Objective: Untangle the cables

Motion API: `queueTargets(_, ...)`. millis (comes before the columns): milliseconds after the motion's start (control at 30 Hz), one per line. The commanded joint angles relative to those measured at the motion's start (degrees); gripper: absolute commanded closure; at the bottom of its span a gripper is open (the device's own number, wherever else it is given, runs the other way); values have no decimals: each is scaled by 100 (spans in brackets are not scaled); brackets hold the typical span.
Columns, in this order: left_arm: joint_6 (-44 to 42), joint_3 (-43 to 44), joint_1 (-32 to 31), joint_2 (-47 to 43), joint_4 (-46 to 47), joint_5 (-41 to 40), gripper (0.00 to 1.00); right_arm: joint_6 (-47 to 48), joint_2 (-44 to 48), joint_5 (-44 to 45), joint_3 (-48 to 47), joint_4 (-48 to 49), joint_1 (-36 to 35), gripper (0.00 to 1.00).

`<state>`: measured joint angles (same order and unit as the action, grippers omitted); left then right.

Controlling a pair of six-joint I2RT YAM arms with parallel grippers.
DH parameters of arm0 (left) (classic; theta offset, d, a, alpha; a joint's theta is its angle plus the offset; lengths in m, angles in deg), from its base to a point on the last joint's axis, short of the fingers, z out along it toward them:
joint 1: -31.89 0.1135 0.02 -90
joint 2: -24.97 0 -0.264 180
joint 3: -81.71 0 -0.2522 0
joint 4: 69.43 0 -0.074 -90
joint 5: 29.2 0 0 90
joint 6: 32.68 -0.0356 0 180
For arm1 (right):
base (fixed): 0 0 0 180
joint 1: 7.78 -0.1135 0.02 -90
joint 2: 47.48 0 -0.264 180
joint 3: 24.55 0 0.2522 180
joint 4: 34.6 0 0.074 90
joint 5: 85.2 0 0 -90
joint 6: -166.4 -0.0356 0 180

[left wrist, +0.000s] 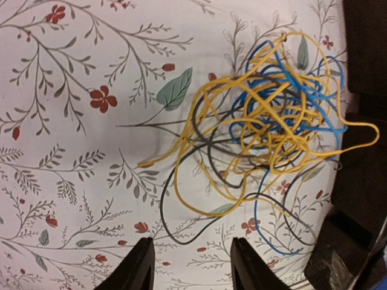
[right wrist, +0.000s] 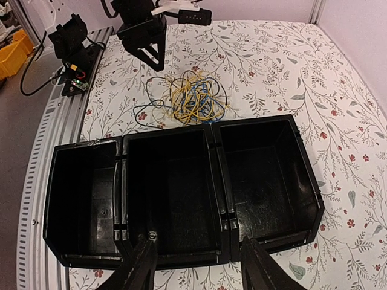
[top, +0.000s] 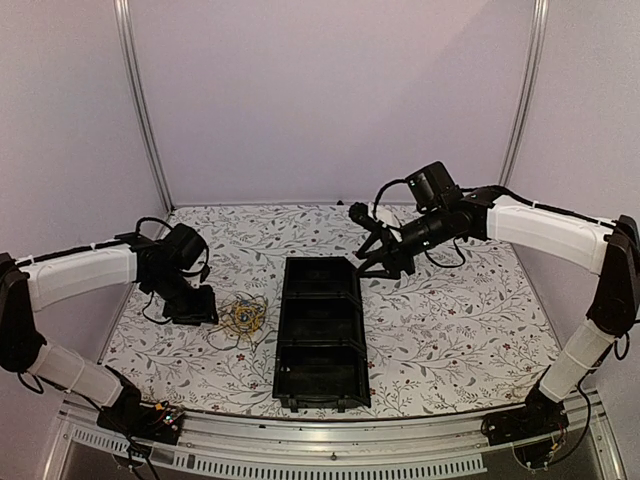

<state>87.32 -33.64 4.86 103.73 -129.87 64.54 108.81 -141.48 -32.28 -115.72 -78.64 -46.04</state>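
The cables (top: 244, 318) lie in one loose tangle of yellow, blue and dark wires on the flowered tablecloth, just left of the black tray (top: 283, 330). In the left wrist view the tangle (left wrist: 284, 121) fills the upper right, and a dark loop reaches down toward my fingers. My left gripper (left wrist: 190, 266) is open, a little short of that loop, with nothing between its jaws. It sits left of the tangle (top: 203, 312). My right gripper (right wrist: 196, 266) is open and empty, hovering by the tray's right rim by the tray's far end (top: 385, 265).
The black tray has three empty compartments in a row (right wrist: 169, 181). In the right wrist view the tangle (right wrist: 190, 99) lies beyond it, with the left arm (right wrist: 145, 36) behind. The aluminium table edge (top: 320, 430) runs along the front.
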Motion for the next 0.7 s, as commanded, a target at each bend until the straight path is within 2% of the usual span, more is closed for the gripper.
queueTargets(0,959,-560,31,-534,-182,48,53,-41,35,-161,-83,-6,-21,48)
queueTargets(100,1168,-930,39,-624,231,301,54,-83,-49,-283,-123,-1,-24,48)
queueTargets(200,1282,-1203,34,-543,605,550,60,-102,-90,-318,-137,-5,-24,48)
queueTargets(667,1374,-1559,193,-432,1601,170,79,-195,-244,-312,-196,-5,-24,48)
